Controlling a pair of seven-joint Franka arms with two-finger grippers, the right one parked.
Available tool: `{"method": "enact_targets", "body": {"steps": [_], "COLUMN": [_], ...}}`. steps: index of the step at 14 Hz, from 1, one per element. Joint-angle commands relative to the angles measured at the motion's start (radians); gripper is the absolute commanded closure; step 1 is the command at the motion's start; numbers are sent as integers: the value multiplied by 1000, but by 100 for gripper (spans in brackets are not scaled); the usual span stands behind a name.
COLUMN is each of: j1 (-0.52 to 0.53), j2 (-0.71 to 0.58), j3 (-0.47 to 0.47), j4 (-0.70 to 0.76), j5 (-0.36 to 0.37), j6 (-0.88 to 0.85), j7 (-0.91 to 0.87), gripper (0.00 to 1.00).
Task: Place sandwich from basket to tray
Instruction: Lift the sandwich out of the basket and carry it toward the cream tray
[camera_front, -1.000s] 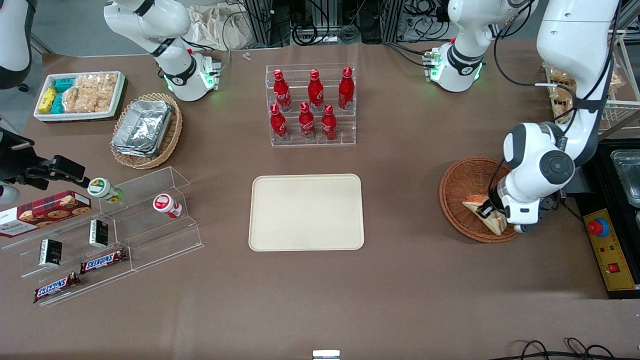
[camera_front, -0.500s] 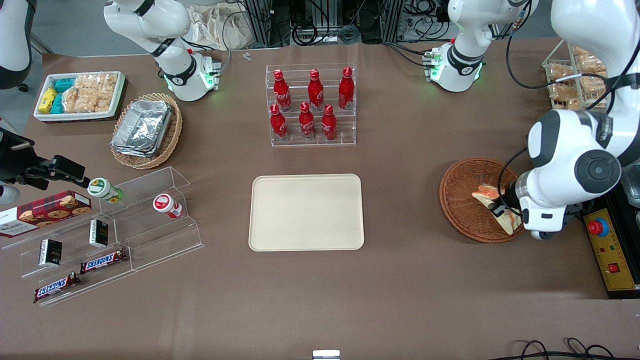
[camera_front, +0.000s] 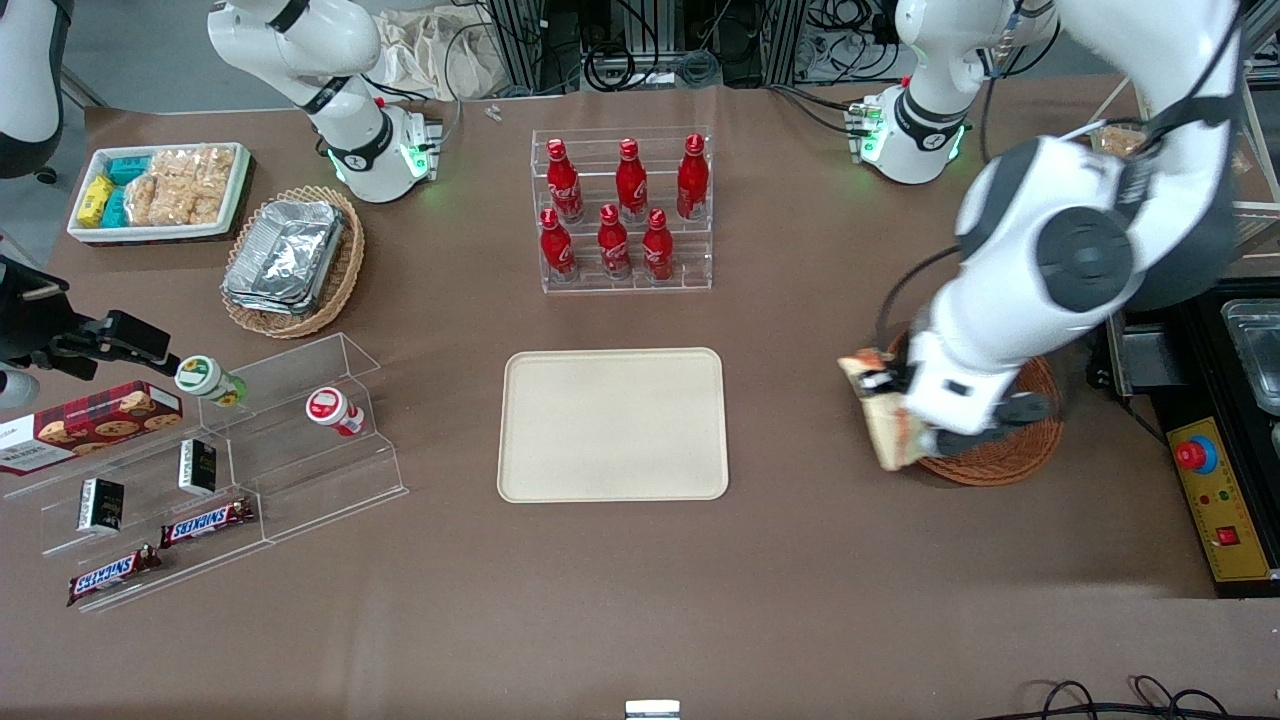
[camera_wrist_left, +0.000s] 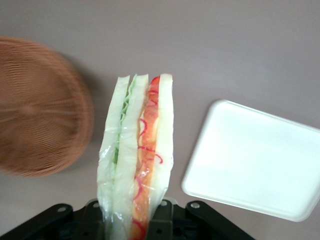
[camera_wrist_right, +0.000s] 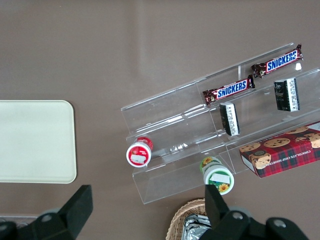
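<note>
On the bare brown desk (camera_front: 800, 560) the tray (camera_front: 612, 424) lies flat near the middle, with nothing on it, nearer to the front camera than the rack of red bottles (camera_front: 622, 208). Toward the working arm's end of the desk, well apart from the tray, the gripper (camera_front: 893, 420) hangs in the air well above the basket's rim, clenched on the sandwich (camera_front: 884, 418). The wrist view shows the sandwich (camera_wrist_left: 136, 155) pinched at its base between the fingers (camera_wrist_left: 165, 215), standing on edge with its red and green filling outward, the basket (camera_wrist_left: 40, 107) beside it and the tray (camera_wrist_left: 255, 160) in sight.

The sandwich is out of the basket (camera_front: 1010, 450), so the step in hand looks like the carry. To do it well, keep the squeeze steady but light, since soft wrapped bread may slip or crush. Travel level toward the tray's middle, lower until the sandwich touches the tray floor, then release.
</note>
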Motion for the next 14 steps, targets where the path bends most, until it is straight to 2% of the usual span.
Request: {"method": "enact_targets", "body": {"steps": [1, 6, 12, 13, 14], "j1": [-109, -229, -286, -300, -304], "j2": [171, 374, 469, 480, 485], "j3": [-10, -9, -2, -2, -2], "j4": [64, 66, 60, 57, 57], "j5": [41, 202, 249, 272, 283], "j6": [144, 310, 354, 354, 354], "j7": [25, -39, -85, -116, -148], "gripper": [100, 100, 100, 89, 55]}}
